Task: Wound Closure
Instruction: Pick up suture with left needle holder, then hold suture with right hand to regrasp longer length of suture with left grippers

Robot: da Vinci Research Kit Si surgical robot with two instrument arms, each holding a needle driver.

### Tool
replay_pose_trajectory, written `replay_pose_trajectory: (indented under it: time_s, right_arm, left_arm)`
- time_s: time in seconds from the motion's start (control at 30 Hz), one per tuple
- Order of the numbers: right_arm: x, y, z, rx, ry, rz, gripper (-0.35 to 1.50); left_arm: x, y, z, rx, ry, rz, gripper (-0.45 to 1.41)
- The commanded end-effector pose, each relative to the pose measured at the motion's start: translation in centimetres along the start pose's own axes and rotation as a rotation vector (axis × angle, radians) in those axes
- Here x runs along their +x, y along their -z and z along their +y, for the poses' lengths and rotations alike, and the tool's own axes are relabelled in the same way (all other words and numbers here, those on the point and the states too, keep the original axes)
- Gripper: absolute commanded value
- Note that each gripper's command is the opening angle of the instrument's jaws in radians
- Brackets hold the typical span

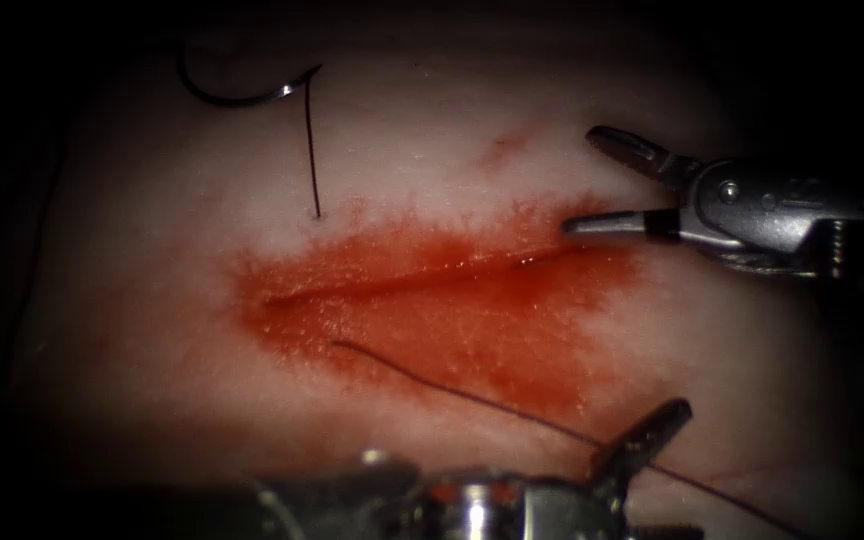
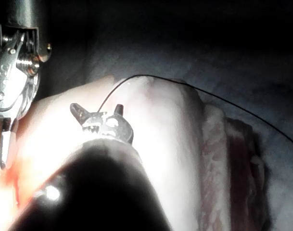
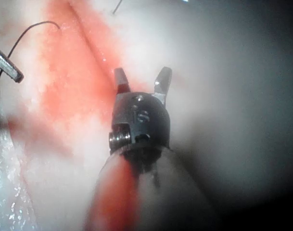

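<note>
The curved needle (image 1: 240, 97) lies free on the tissue (image 1: 152, 330), beyond the cut's left end and held by neither tool. Its thread (image 1: 311, 150) drops into the tissue just above the cut (image 1: 422, 272). The thread comes out again below the cut (image 1: 432, 383) and runs off to the lower right. My left tool (image 1: 664, 468) reaches in from the near edge, open, and the thread (image 2: 136, 77) passes between its jaws (image 2: 97, 108) without being gripped. At the cut's right end my right tool (image 1: 580, 182) is open and holds nothing (image 3: 141, 74).
Red fluid (image 1: 472, 330) stains the tissue around the cut, with a small separate smear (image 1: 500, 148) above it. The right tool (image 2: 11, 86) is also in the left wrist view. One jaw of the left tool (image 3: 6, 65) appears in the right wrist view beside the thread (image 3: 31, 30).
</note>
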Motion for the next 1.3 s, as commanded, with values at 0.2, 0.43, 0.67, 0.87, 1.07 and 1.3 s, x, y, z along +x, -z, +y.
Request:
replay_pose_trajectory:
  time_s: [0.2,0.43,0.67,0.87,1.07,1.3]
  right_arm:
    - [-0.03,-0.07,-0.05,0.001,-0.006,0.002,1.43]
    - [-0.03,-0.06,-0.08,0.002,-0.006,0.003,1.4]
    - [0.0,-0.07,-0.33,0.155,0.011,0.081,1.33]
    - [0.15,-0.28,-0.81,0.338,0.088,0.136,1.28]
    - [0.34,-0.62,-1.19,0.432,0.155,0.201,1.3]
    - [0.45,-0.9,-1.49,0.528,0.204,0.199,1.3]
  left_arm:
    - [-0.15,-0.2,0.03,-0.035,-0.013,-0.026,-0.06]
    - [-0.15,-0.13,-0.04,-0.085,-0.016,0.008,-0.45]
    - [-0.22,0.44,-0.25,-0.121,-0.023,0.058,-0.45]
    - [-0.38,1.13,-0.42,-0.184,-0.028,0.103,-0.45]
    - [-0.52,1.52,-0.59,-0.216,-0.06,0.116,-0.45]
    - [-0.54,1.56,-0.64,-0.219,-0.088,0.121,-0.45]
